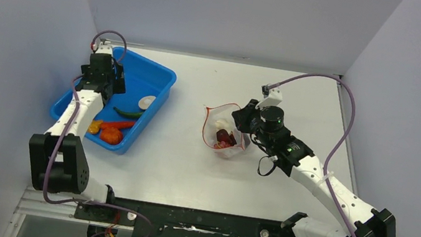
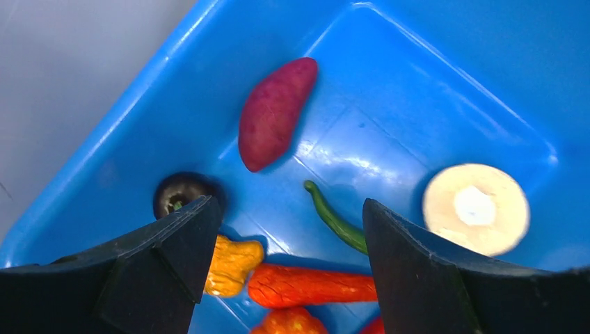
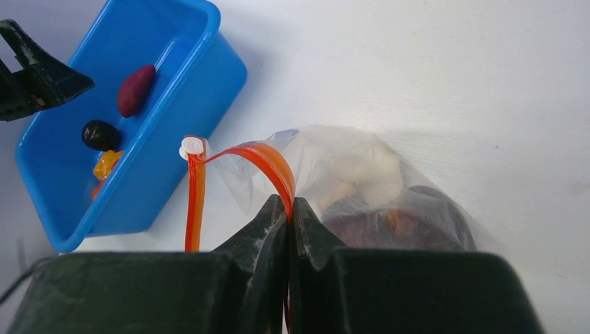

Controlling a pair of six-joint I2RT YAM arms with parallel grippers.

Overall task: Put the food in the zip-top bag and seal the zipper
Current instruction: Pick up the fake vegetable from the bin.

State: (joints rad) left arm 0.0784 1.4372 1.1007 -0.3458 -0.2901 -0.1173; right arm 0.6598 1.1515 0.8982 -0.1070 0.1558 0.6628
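Arms reach over the bench: left pincer points down, wide open, above food in the blue bin, and right pincer pinches the red zipper of the zip-top bag, its mouth facing up.

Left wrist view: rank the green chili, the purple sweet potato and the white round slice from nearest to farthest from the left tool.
1. green chili: in the gap of the open left tool, toward its right finger.
2. purple sweet potato: straight ahead, farther up the blue bin floor.
3. white round slice: far off to the right, past the right finger.
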